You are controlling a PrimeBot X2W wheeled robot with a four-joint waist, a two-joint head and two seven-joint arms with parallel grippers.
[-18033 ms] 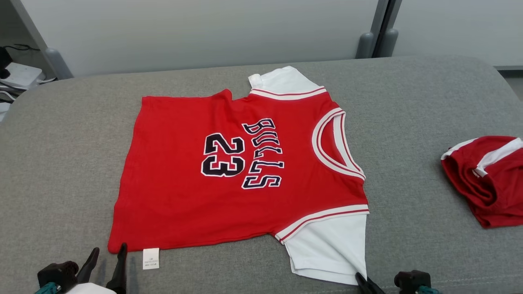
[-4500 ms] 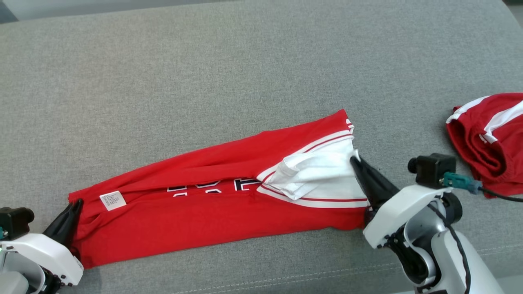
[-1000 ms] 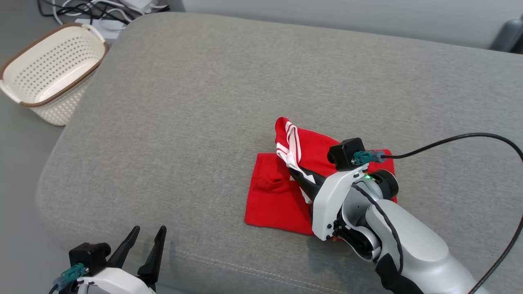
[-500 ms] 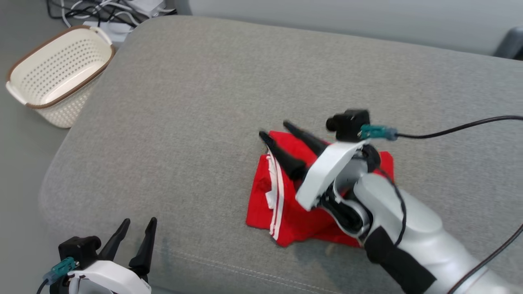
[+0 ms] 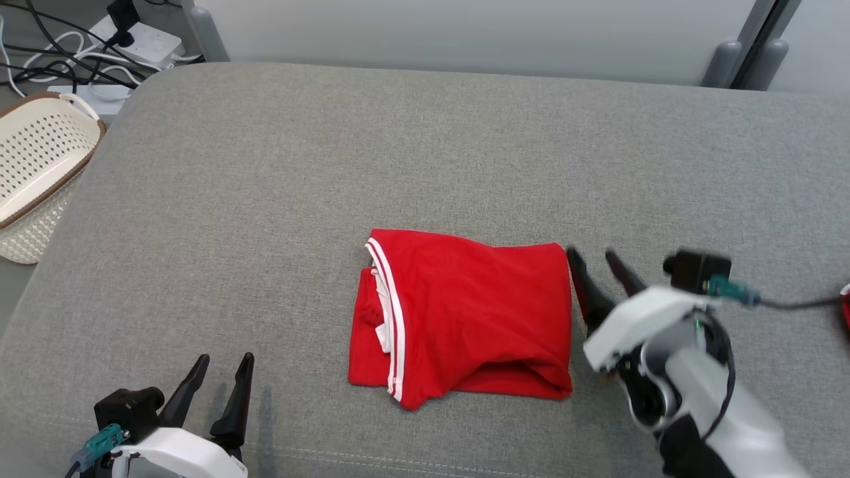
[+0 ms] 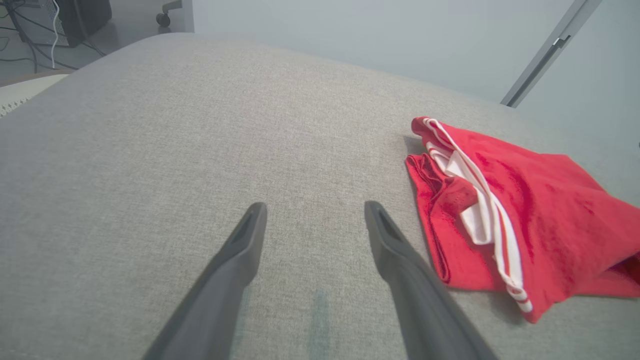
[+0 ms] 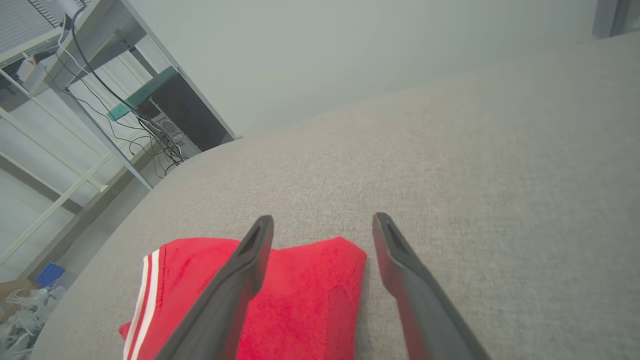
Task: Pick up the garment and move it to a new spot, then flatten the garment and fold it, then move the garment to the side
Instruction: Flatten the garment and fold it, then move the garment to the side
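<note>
The garment [image 5: 465, 312] is a red jersey with white trim, folded into a compact rectangle on the grey cushion; it lies at the right of the left wrist view [image 6: 520, 210] and low left in the right wrist view [image 7: 300, 300]. My right gripper [image 5: 591, 257] hovers open just off the garment's right edge, holding nothing, its fingers spread over that edge [image 7: 322, 220]. At the near left corner my left gripper [image 5: 222, 362] stands open and empty, well clear of the garment [image 6: 315, 207].
The grey cushion [image 5: 425, 146] is broad, with bare surface behind and to the left of the jersey. A cream perforated basket [image 5: 33, 172] sits off its left edge on the floor. Cables and a power strip [image 5: 133, 40] lie at the back left.
My right gripper let go of the garment, opened and drew back to the right of it. The folded jersey now lies flat. The head camera has shifted, and my left gripper stayed put.
</note>
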